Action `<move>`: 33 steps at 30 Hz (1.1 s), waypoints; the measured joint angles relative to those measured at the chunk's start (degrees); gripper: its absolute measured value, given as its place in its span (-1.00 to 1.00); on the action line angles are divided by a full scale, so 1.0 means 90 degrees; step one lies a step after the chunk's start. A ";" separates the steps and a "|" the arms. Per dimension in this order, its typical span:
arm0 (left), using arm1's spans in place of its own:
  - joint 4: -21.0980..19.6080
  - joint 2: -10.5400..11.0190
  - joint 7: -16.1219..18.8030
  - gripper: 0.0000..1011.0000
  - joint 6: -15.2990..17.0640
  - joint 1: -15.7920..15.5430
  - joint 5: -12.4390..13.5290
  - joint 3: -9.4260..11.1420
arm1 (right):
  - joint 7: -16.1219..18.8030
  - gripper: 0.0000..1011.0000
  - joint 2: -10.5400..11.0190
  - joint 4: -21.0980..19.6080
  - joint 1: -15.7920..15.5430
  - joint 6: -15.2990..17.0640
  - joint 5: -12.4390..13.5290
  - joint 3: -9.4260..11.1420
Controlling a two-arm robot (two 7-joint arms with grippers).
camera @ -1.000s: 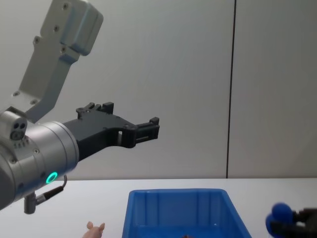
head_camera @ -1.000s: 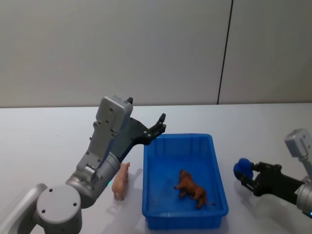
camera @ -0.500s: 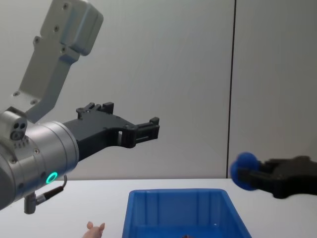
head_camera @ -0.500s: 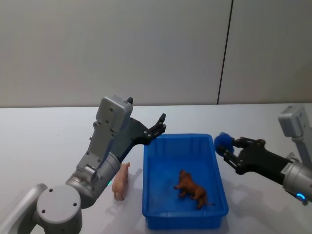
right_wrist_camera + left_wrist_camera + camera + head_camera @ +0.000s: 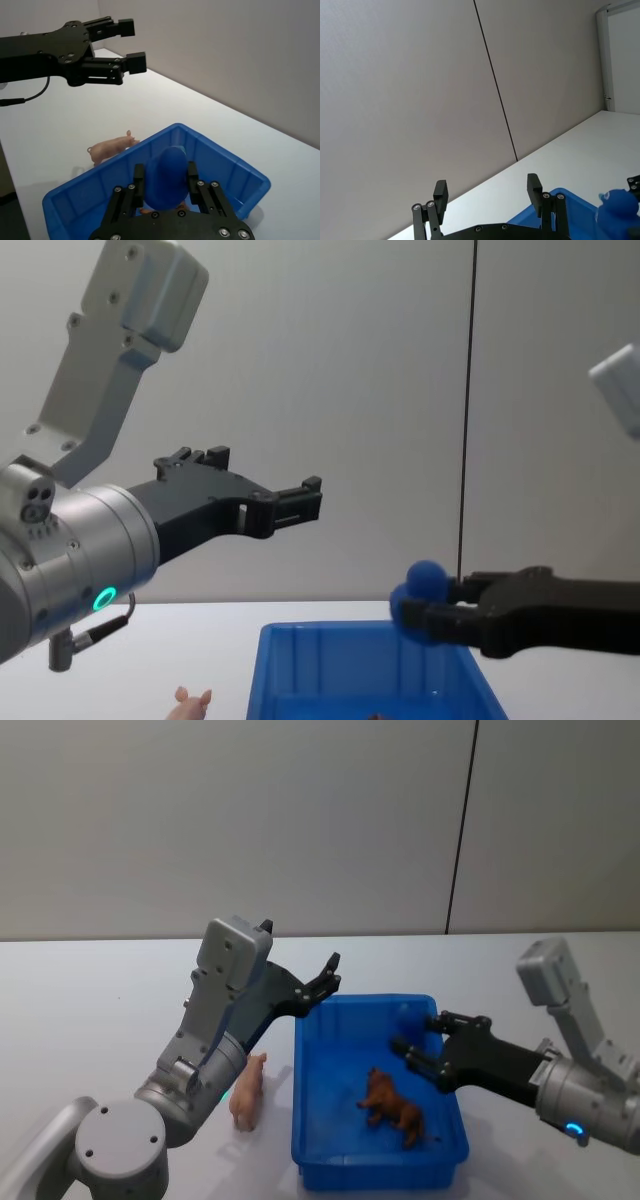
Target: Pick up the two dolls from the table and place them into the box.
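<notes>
- The right claw (image 5: pixel 166 176) hangs over the far half of the blue box (image 5: pixel 380 1165), above its floor and inside the line of its rim.
- Its two fingers are starting to open around a rounded blue toy (image 5: pixel 170 162), which sits squarely between them.
- A brown animal doll (image 5: pixel 392 1108) lies on the floor of the box, nearer the front wall, just below and in front of that claw.
- The pink pig (image 5: pixel 247 1092) stands on the white table (image 5: pixel 90 1020), just beside the box's left wall and outside it.
- The left claw (image 5: pixel 328 974) is held high above the box's far left corner, its fingers spread wide and holding nothing.
- The step in hand looks like the drop: the carried toy is already over the box.
- The next move probably calls only for the right claw's fingers to part further, perhaps after a small descent so the toy does not bounce out or land on the brown doll.
- After that the pig remains; the left claw seems better placed for it, needing to come down and back toward the robot.
</notes>
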 joint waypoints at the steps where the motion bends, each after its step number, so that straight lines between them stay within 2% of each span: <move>1: 0.0000 0.0000 0.0000 0.98 0.0000 0.0000 0.0000 0.0000 | 0.0007 -0.09 -0.0009 0.0006 0.0003 0.0010 -0.0009 -0.0014; 3: 0.0000 0.0000 0.0000 0.98 0.0000 0.0000 0.0000 0.0000 | 0.0021 0.08 -0.0023 0.0016 0.0005 0.0033 -0.0028 -0.0037; 5: 0.0000 0.0000 0.0000 0.98 0.0000 0.0000 0.0000 0.0000 | 0.0033 0.15 -0.0043 0.0031 0.0006 0.0058 -0.0051 -0.0076; 6: 0.0000 0.0000 0.0000 0.98 0.0000 0.0000 0.0000 0.0000 | 0.0033 0.27 -0.0045 0.0033 0.0006 0.0061 -0.0057 -0.0084; 7: 0.0000 0.0000 0.0000 0.98 0.0000 0.0000 0.0000 0.0000 | 0.0033 0.27 -0.0046 0.0034 0.0006 0.0063 -0.0060 -0.0089; 9: 0.0000 0.0000 0.0000 0.98 0.0000 0.0000 0.0000 0.0000 | 0.0033 0.48 -0.0046 0.0034 0.0006 0.0063 -0.0064 -0.0098; 13: 0.0000 0.0000 0.0000 0.98 0.0000 0.0000 0.0000 0.0000 | 0.0001 0.63 -0.0020 0.0018 -0.0019 0.0041 -0.0064 -0.0103; 16: 0.0000 0.0000 0.0000 0.98 0.0000 0.0000 0.0000 0.0000 | -0.0075 0.86 0.0053 -0.0052 -0.0074 -0.0021 -0.0020 -0.0070; 18: 0.0000 0.0000 0.0000 0.98 0.0000 0.0000 0.0000 0.0000 | -0.0117 0.88 0.0097 -0.0090 -0.0109 -0.0051 0.0014 -0.0044; 19: 0.0000 0.0000 0.0000 0.98 0.0000 0.0000 0.0000 0.0000 | -0.0157 0.97 0.0139 -0.0126 -0.0142 -0.0077 0.0046 -0.0018; 33: 0.0000 0.0000 0.0000 0.98 0.0000 0.0000 0.0000 0.0000 | -0.0503 0.98 0.0724 -0.0503 -0.0650 -0.0300 0.0530 0.0317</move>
